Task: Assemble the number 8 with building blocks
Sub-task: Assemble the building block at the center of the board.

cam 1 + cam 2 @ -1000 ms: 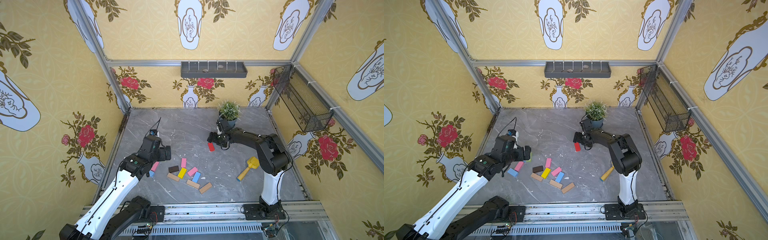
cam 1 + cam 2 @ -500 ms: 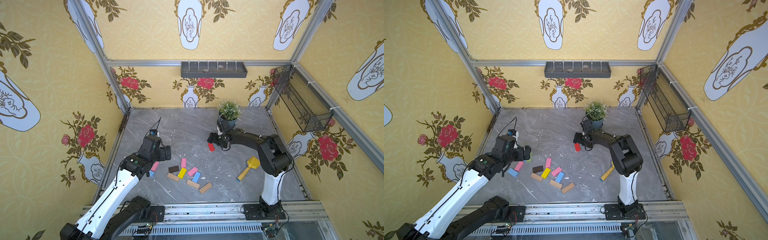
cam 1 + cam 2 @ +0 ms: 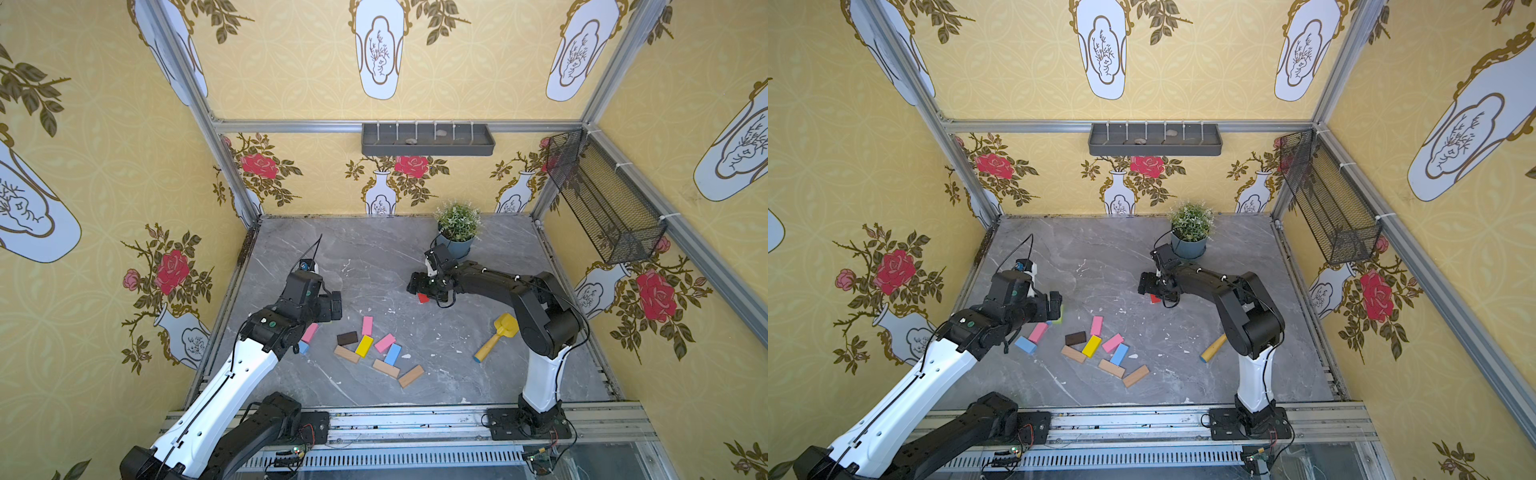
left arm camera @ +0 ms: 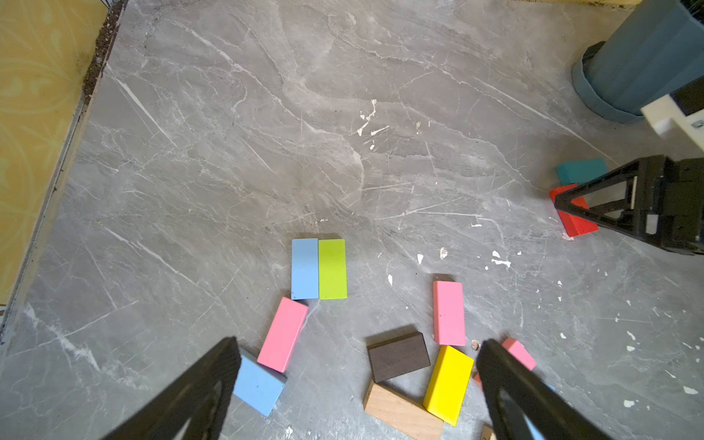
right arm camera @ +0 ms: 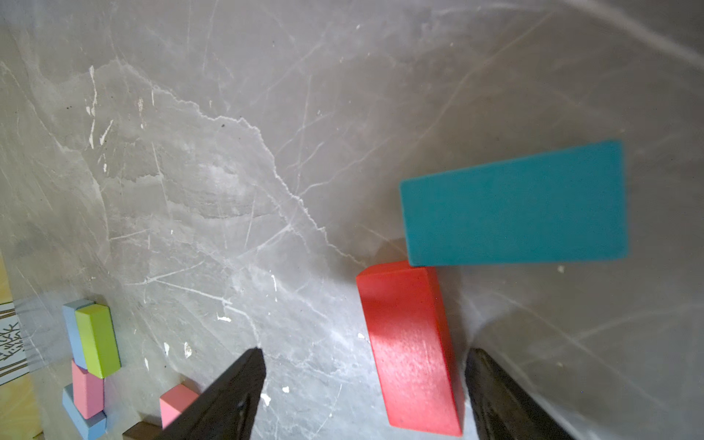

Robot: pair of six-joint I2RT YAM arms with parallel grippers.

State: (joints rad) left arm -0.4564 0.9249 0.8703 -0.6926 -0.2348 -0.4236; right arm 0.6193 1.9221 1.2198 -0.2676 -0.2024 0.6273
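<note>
Beneath the right gripper [image 5: 365,356], jaws parted, clamped on nothing: red block [image 5: 411,343] lying flat between them, long axis running straight out from the wrist, close by one jaw, well off the other. Far end touching the teal block [image 5: 514,205], laid crosswise. Calls for a squeeze across the short width, probably. Nearer arm by far: the right. Left gripper [image 4: 358,344] spread wide too, empty, hovering over the loose building blocks [image 3: 364,345]. Count: three pink blocks [image 4: 448,312], three light blue blocks [image 4: 304,268], three tan blocks [image 3: 385,368], one green block [image 4: 332,268], one yellow block [image 4: 449,383], one dark brown block [image 4: 398,356], plus red and teal. Fourteen. No number 8 yet.
</note>
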